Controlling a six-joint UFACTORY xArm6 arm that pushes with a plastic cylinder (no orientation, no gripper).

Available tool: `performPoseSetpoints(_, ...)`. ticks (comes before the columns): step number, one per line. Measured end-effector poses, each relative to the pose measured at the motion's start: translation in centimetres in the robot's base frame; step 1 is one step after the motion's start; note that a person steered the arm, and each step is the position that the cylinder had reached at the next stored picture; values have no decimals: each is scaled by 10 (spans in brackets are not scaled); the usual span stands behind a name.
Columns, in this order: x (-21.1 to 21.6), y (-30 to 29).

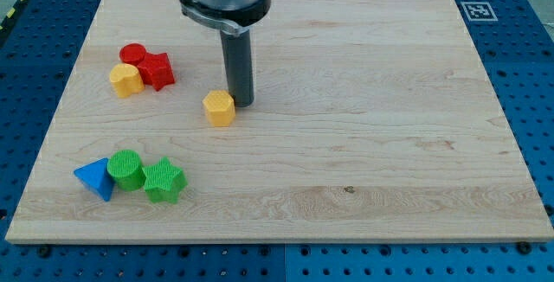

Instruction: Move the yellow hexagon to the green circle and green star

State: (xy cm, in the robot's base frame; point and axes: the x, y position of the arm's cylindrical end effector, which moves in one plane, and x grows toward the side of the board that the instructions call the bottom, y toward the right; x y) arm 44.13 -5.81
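Blue pegboard frames a pale wooden bench (363,144), and on it the yellow hexagon (220,107) sits left of centre, somewhat nearer the far edge than the near one. The rod's tip (242,103) stands just beside it on the hexagon's right and slightly behind, touching or very nearly so. No gripper exists on this arm, only the rod, so nothing is being held.

The green circle (128,169) and green star (164,181) lie touching each other near the bench's near left corner, with a blue triangle (95,178) against the circle's left. The hexagon is well apart from them, so I'd judge most of the push is left to do.

Toward the far left edge huddle a red circle (133,54), a red star (157,70) and another yellow block (126,80), whose shape I can't make out. The arm's upper part is cut off at the view's top.
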Motion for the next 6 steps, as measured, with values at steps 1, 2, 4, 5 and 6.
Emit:
performPoseSetpoints(1,2,-15)
performPoseSetpoints(2,4,-24)
performPoseSetpoints(4,50,-31)
performPoseSetpoints(5,56,-44)
performPoseSetpoints(6,25,-54)
